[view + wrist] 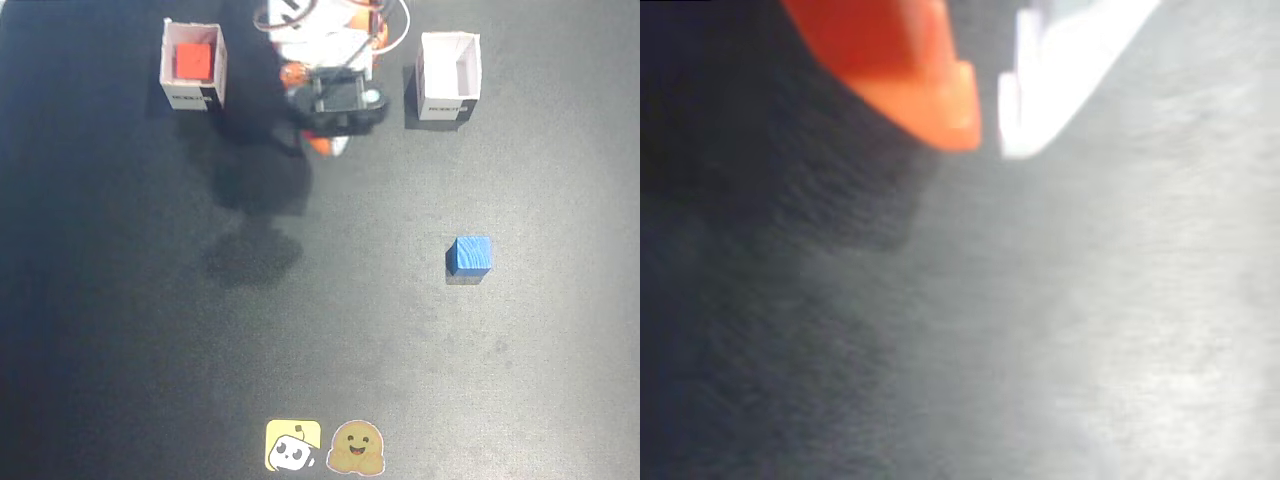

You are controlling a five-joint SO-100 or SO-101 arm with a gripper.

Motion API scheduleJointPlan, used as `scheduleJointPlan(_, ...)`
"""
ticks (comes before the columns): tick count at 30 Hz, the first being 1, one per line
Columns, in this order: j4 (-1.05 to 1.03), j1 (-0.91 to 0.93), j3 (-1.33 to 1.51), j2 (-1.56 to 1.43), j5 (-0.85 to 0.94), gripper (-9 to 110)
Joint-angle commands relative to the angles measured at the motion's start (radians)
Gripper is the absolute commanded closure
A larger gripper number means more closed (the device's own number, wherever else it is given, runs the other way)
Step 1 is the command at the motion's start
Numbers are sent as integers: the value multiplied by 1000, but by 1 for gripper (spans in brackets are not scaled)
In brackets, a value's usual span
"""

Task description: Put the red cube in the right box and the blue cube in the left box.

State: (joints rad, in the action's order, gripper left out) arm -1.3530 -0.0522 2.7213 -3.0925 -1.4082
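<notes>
Orange and white fingertips of the gripper (988, 125) enter the wrist view from the top edge, their tips almost together with only a thin dark slit between them and nothing held, so the jaws read as closed on empty air above the dark mat (1060, 330). Seen from the fixed view, the gripper (328, 146) pokes out under the black wrist body of the arm (340, 95) near the top middle, casting a soft shadow down and to the left on the mat. Nearest the lower edge of that view sit two small stickers (324, 447), one yellow, one tan. Further up, on the right side, the blue cube (470, 256) rests alone on the mat, well apart from both boxes. Farthest back, the left box (449, 77) stands at the upper right of the view, just beside the arm, its white-grey inside holding nothing. At the upper left, the right box (193, 68) contains the red cube (193, 61).
</notes>
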Motion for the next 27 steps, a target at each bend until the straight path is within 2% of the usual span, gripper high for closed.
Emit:
scheduleJointPlan(1,21,-52,0,0,6,101)
scheduleJointPlan(7,32,-121,-18,23,-9,101)
scheduleJointPlan(12,127,-190,-77,198,-51,101)
scheduleJointPlan(27,353,-443,-202,591,-469,98)
